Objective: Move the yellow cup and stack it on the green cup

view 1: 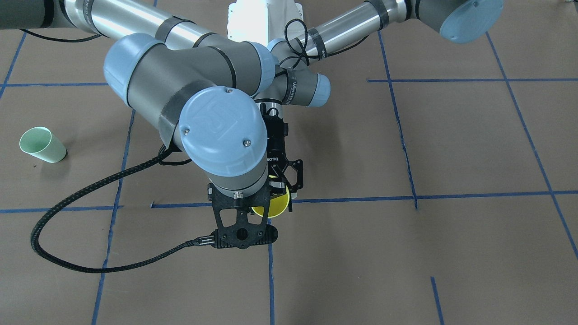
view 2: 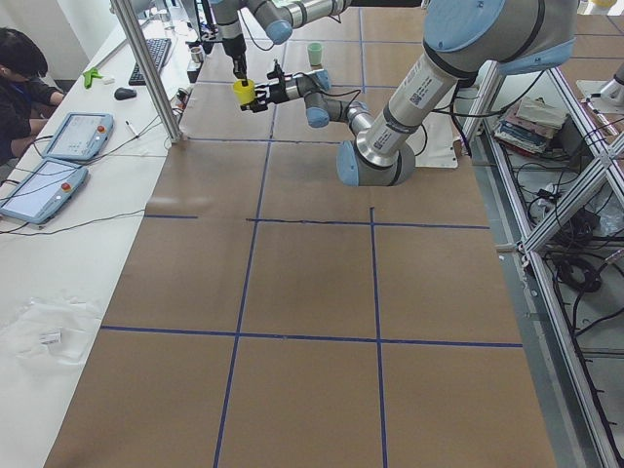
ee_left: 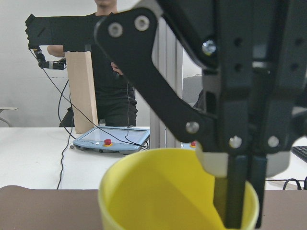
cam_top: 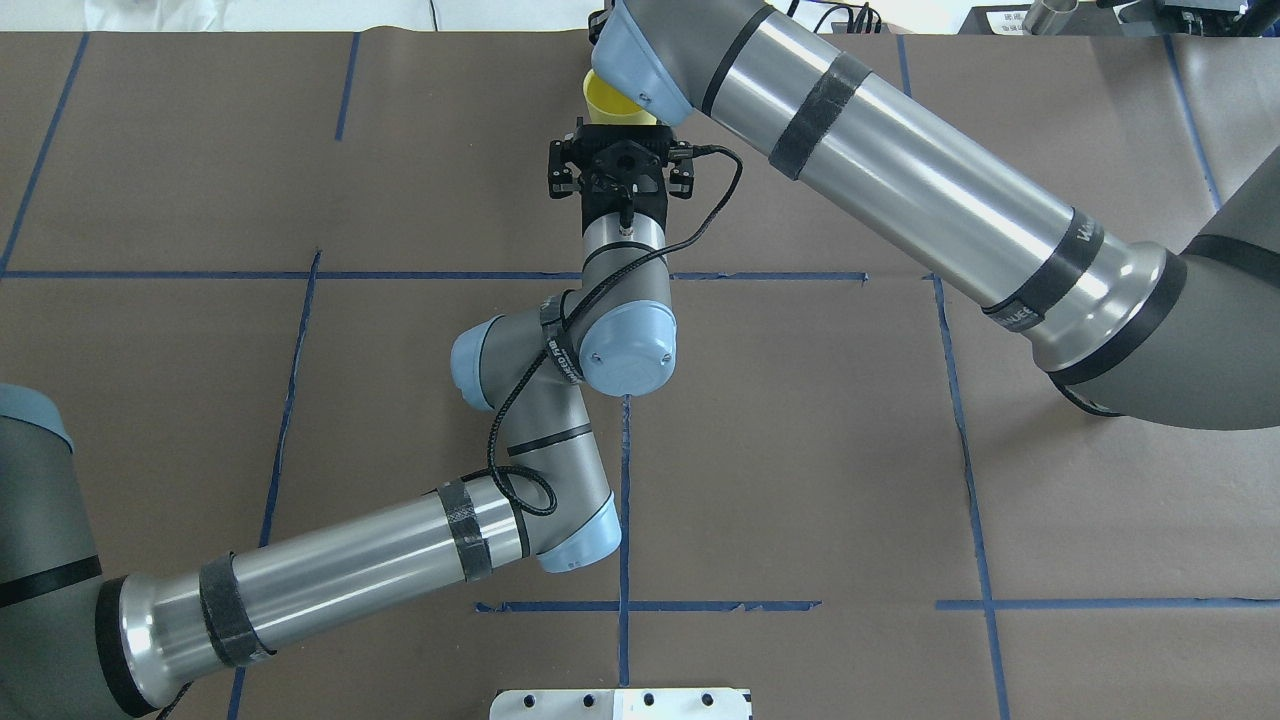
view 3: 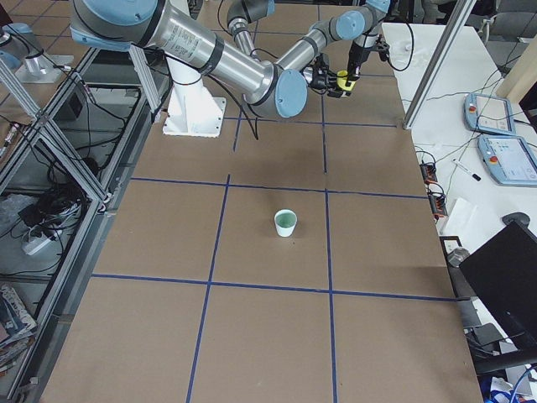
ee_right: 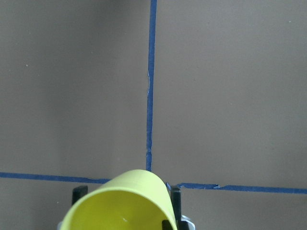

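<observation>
The yellow cup [view 1: 276, 205] hangs above the table's far middle, held by my right gripper. My left gripper [cam_top: 618, 135] reaches out level, and its fingers [view 1: 291, 192] are opening around the cup's sides. My right gripper [ee_left: 247, 191] comes down from above and is shut on the cup's rim, one finger inside the wall and one outside; the right wrist view shows the cup [ee_right: 124, 201] below it. The right wrist hides most of the grip in the front view. The green cup [view 1: 43, 144] stands upright and alone on the robot's right side of the table, and also shows in the right side view [view 3: 286, 222].
Brown paper with blue tape lines [view 1: 352, 198] covers the table. The right wrist's black cable [view 1: 67, 253] loops out above the table. An operator's bench with tablets [view 2: 68, 136] runs along the far edge. A metal post [view 2: 156, 78] stands near the cup.
</observation>
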`<control>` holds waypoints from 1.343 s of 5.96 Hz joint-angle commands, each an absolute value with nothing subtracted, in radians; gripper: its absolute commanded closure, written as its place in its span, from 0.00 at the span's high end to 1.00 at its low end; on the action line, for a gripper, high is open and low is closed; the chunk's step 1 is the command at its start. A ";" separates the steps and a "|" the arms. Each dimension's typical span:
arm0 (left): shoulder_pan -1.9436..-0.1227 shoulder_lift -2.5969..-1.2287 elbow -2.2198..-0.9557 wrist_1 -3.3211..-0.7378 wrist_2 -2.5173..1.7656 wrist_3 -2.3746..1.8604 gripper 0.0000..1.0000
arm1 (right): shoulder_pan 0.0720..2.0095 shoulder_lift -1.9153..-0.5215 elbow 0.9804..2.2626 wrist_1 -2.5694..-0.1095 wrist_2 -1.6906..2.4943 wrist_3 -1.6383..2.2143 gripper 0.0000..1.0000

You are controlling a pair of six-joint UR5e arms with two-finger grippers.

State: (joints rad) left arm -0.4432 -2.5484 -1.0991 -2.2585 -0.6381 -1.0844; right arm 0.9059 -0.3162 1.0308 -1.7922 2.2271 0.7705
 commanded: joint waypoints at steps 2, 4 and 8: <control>-0.443 -2.546 -1.101 -2.260 -0.635 -1.042 1.00 | 1.007 -0.264 1.077 -1.793 2.314 0.784 0.00; -0.442 -2.530 -1.101 -2.260 -0.646 -1.035 1.00 | 1.116 -0.230 1.077 -1.795 2.417 0.785 0.00; -0.604 -2.459 -1.221 -2.257 -0.868 -0.894 1.00 | 1.146 -0.458 1.279 -1.796 2.405 0.769 0.00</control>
State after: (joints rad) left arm -0.5369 -2.4704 -1.2142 -2.2609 -0.7599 -0.8991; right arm 1.1350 -0.3898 1.2069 -1.7952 2.4067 0.7711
